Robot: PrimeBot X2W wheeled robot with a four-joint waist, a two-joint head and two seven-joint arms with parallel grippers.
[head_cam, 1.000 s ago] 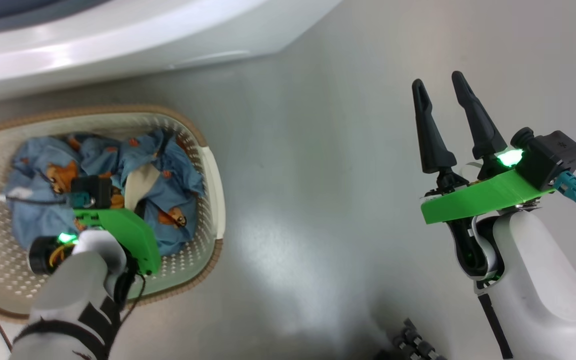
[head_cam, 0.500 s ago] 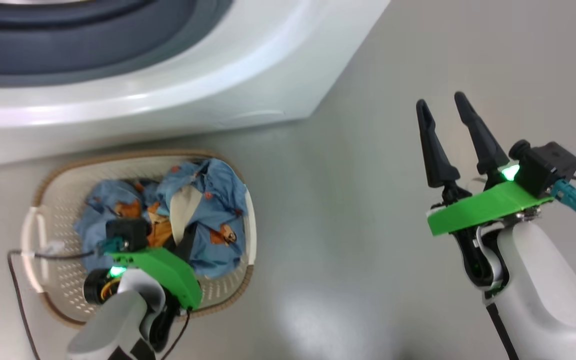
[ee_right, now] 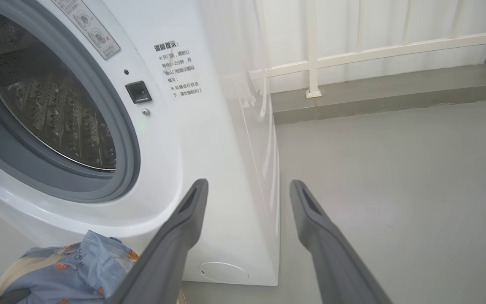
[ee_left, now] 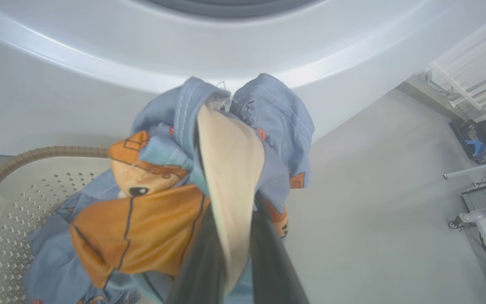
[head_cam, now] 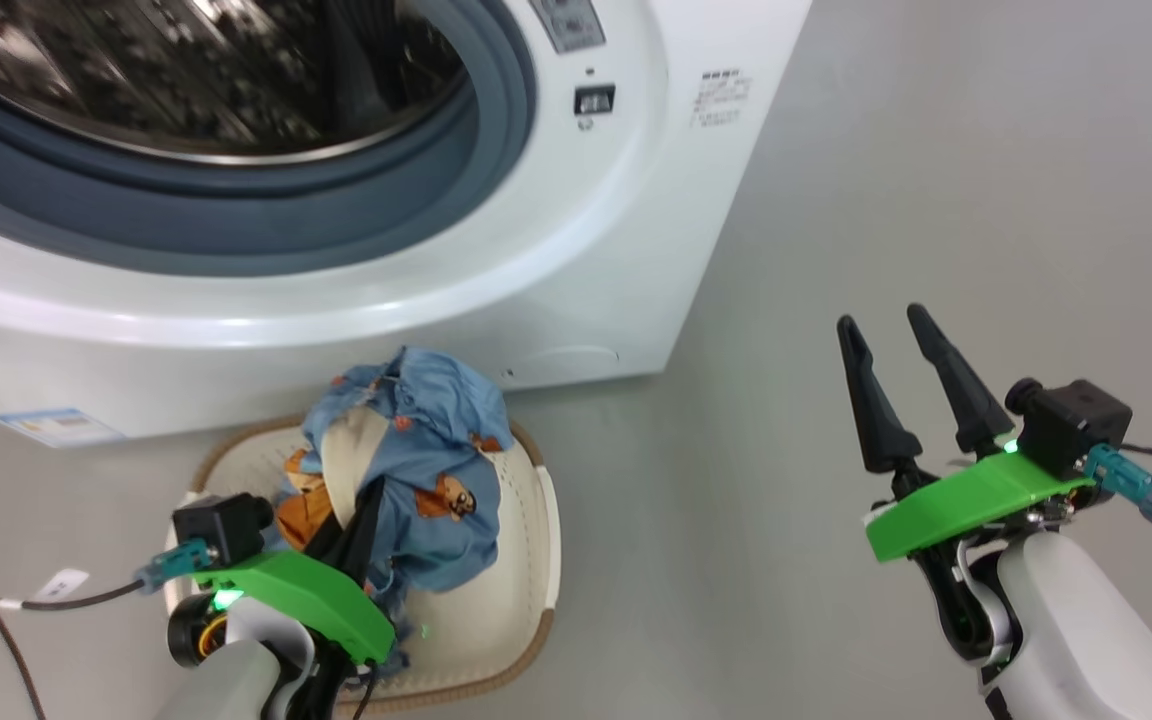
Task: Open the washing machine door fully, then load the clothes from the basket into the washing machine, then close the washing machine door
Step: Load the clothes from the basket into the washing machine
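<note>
Head view showed the left gripper clamped on the clothes, its two dark fingers pressed almost together and buried in the bundle. From the left wrist camera, a cream-white fold ran down between those fingers, with light-blue printed fabric and an orange panel bunched around them. The bundle rose above the brown rim of the basket, and its lower folds hung down into the basket on the left side. The basket sat on the grey floor just in front of the washing machine, below the machine's small blue label sticker.

The right gripper hovered over bare floor, well apart from the basket, with its fingers spread wide and nothing between them. Its own camera looked past those fingers at the machine's lower front corner and the floor beside it.

The machine's mouth stood uncovered, so the grey-blue gasket and the perforated steel drum were both exposed. No clothes could be seen inside the visible part of the drum.
</note>
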